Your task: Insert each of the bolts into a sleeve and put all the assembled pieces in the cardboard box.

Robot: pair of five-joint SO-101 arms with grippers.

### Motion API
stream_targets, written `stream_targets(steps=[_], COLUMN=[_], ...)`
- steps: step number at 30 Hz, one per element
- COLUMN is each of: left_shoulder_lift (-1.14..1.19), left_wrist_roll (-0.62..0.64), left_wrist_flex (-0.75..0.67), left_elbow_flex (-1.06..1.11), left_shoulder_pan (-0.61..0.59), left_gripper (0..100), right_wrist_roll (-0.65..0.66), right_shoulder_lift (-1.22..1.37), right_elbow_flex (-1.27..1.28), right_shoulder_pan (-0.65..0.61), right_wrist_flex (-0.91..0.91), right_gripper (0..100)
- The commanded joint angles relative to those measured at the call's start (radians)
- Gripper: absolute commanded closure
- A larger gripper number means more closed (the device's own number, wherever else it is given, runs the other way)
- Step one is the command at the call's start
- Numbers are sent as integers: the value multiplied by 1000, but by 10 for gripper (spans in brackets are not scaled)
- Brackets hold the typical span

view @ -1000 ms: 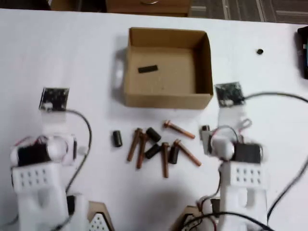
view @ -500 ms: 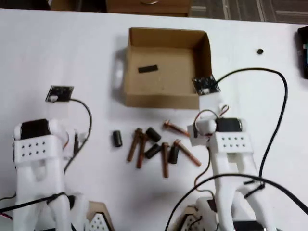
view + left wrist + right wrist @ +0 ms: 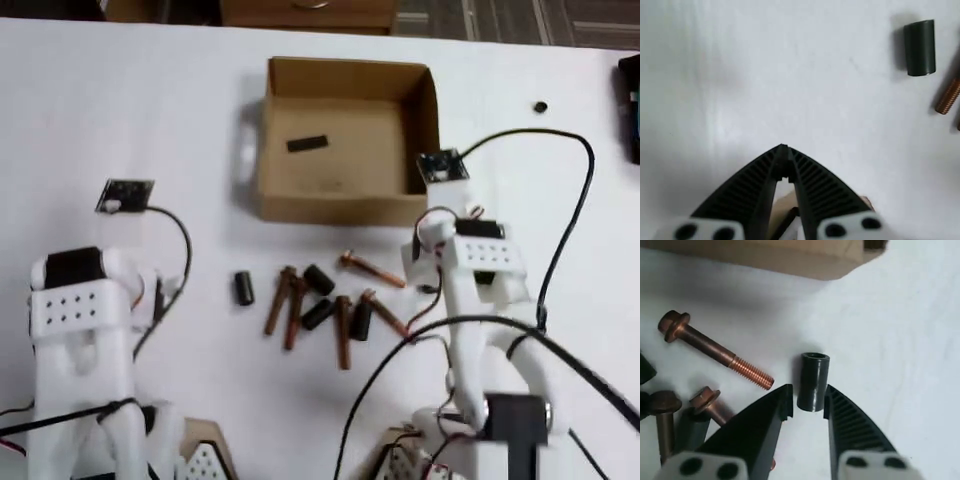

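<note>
right claw (image 3: 807,404): released, tips either side of black sleeve (image 3: 813,381)
left claw (image 3: 783,151): clenched, above tabletop (image 3: 740,75)

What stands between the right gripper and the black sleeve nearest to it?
Nothing visible. The sleeve sits right at the open tips of the right gripper; the nearest bolt lies apart, off to one side.
</note>
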Motion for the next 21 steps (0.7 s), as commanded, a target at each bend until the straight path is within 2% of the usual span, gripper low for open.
stream_targets(steps=[1,11,17,21], left_shoulder_lift=[-3,-3,-3,2], left_wrist_roll=[0,2,2,2], left_wrist_flex=[-6,-5,-8,-12], left_elbow_flex=[-4,-4,-7,-8], left_shoulder_pan=[-8,-8,-8,38], left_gripper=[978,978,978,978], right_wrist_roll=[3,3,3,3], right_shoulder_lift=[85,321,417,472], right_elbow_flex=[-63,-153,-267,-322], right_shoulder_pan=[10,7,5,10], right_wrist_flex=[-7,-48,22,84], right_gripper=[885,885,889,985])
